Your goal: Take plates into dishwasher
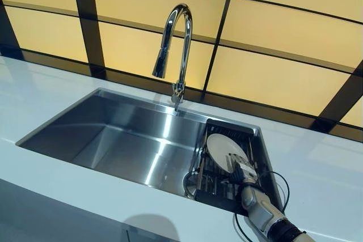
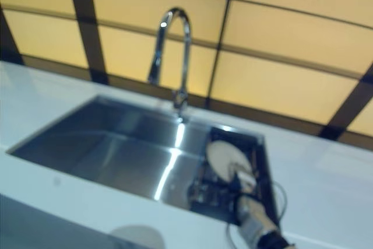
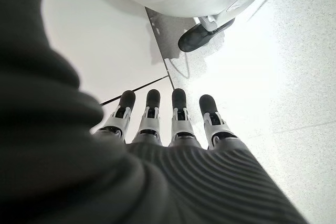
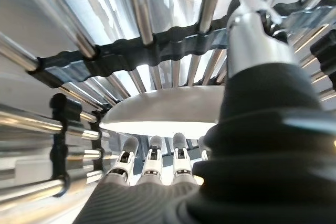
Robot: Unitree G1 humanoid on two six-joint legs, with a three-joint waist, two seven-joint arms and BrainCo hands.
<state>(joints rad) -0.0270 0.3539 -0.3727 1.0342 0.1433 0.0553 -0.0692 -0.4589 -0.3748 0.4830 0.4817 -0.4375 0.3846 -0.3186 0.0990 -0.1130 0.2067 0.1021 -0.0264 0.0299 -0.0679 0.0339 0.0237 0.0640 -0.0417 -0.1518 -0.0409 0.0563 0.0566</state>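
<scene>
A white plate point(image 1: 221, 147) leans tilted in the dark wire rack point(image 1: 211, 178) at the right end of the steel sink point(image 1: 113, 134). My right hand point(image 1: 245, 171) reaches in from the lower right and sits on the plate's near edge. In the right wrist view the plate point(image 4: 168, 111) lies between the fingers point(image 4: 152, 161) on one side and the thumb point(image 4: 252, 40) on the other, not yet pinched. My left hand point(image 3: 178, 124) hangs low over a pale floor, fingers straight, holding nothing. No dishwasher shows in any view.
A tall chrome faucet point(image 1: 176, 38) arches over the back of the sink. White countertop point(image 1: 317, 162) surrounds the basin, and a drain point(image 1: 190, 182) sits beside the rack. Yellow wall panels with dark strips stand behind.
</scene>
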